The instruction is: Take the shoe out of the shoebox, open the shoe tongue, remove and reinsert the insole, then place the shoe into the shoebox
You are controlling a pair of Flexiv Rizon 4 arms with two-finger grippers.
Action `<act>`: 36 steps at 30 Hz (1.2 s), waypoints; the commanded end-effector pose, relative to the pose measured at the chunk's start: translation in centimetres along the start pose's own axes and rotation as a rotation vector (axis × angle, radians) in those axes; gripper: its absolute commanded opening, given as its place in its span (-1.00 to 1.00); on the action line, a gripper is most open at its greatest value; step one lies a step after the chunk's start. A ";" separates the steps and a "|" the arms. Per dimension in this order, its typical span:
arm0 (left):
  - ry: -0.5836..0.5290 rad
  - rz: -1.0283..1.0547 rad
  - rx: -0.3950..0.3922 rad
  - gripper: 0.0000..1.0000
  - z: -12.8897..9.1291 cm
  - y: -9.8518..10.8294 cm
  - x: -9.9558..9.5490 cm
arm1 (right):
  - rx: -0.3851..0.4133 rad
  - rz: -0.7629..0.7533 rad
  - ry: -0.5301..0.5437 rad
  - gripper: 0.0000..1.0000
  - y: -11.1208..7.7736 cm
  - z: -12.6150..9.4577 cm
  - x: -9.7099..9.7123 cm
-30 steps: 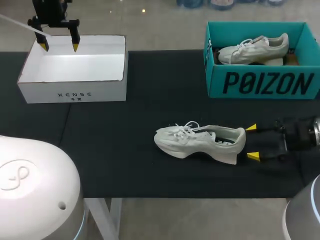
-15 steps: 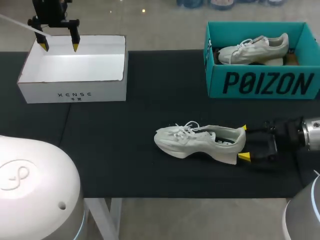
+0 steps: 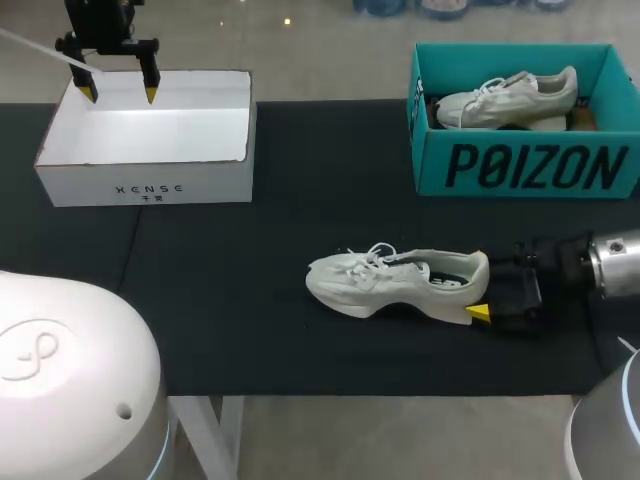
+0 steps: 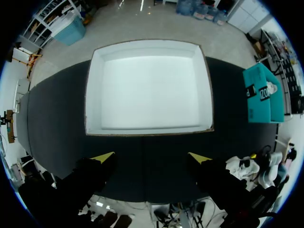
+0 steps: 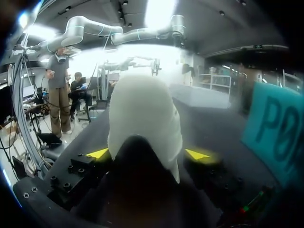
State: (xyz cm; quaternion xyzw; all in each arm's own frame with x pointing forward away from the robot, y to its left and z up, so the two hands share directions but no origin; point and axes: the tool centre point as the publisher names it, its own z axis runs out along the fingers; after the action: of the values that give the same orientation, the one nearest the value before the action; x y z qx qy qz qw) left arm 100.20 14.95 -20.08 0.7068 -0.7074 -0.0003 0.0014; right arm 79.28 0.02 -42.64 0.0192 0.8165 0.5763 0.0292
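Bright ceiling light washes out the box [image 4: 149,90] ahead of the right hand; soft shadow beneath shoe [image 3: 395,280].

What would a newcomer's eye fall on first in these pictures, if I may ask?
First, the white shoe in the middle of the black table, its heel between the open fingers of the right gripper. Next, the teal shoebox at the far right, which holds a second shoe. Last, the empty white box at the far left, with the left gripper above it.
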 end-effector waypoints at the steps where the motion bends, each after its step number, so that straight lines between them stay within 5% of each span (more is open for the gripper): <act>1: -0.001 0.000 0.000 1.00 0.0 0.0 0.0 | -0.001 0.004 0.011 1.00 -0.6 0.4 -0.4; 19: -0.001 0.000 0.000 1.00 0.0 0.0 0.0 | -0.024 0.014 0.033 1.00 -1.0 1.5 0.0; 21: -0.001 0.000 0.000 1.00 0.0 0.0 0.0 | -0.039 0.012 0.033 -1.00 -1.0 1.5 0.1; 36: -0.001 0.000 0.000 1.00 0.0 0.0 0.0 | -0.044 0.016 0.022 -1.00 -1.1 1.7 0.4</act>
State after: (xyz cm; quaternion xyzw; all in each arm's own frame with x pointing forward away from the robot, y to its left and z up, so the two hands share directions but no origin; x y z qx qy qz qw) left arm 100.21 14.95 -20.08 0.7068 -0.7074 -0.0003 0.0014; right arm 79.02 0.93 -43.60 0.0187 0.8032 0.5952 0.0160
